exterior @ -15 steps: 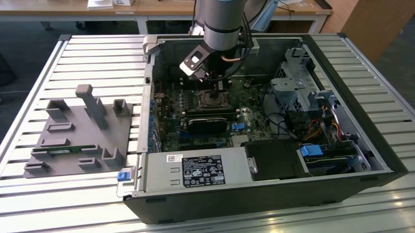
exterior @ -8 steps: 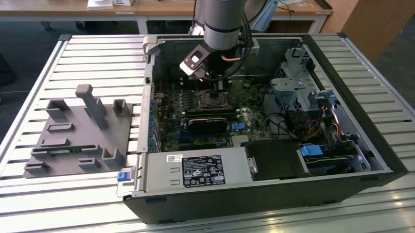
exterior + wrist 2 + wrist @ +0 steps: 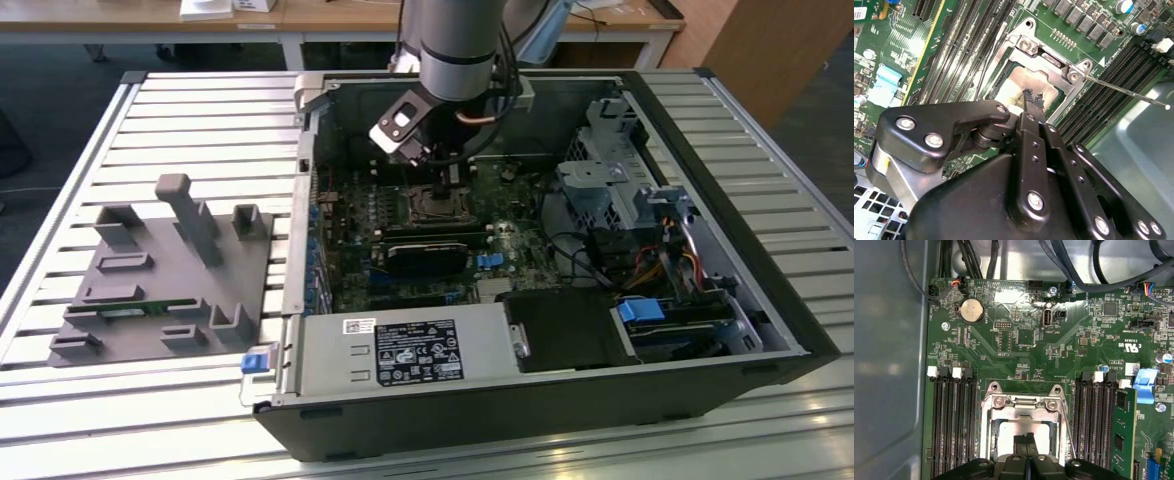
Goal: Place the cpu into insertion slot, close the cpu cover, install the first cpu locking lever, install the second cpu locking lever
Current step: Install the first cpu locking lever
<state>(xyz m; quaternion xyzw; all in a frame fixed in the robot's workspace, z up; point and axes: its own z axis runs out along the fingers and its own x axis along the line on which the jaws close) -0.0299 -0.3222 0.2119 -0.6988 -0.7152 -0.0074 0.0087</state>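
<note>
Second wrist view: jaws fully together.

A pale slatted metal table (image 3: 200,110) fills the exterior view. An open black computer case (image 3: 534,415) lies on its side across the middle and right of the frame. At the exterior view's left, just beside the case, sits a grey moulded holder (image 3: 147,340) with upright posts.

silver cpu (image 3: 1006,434) seated, cpu cover (image 3: 1024,413) down
</note>
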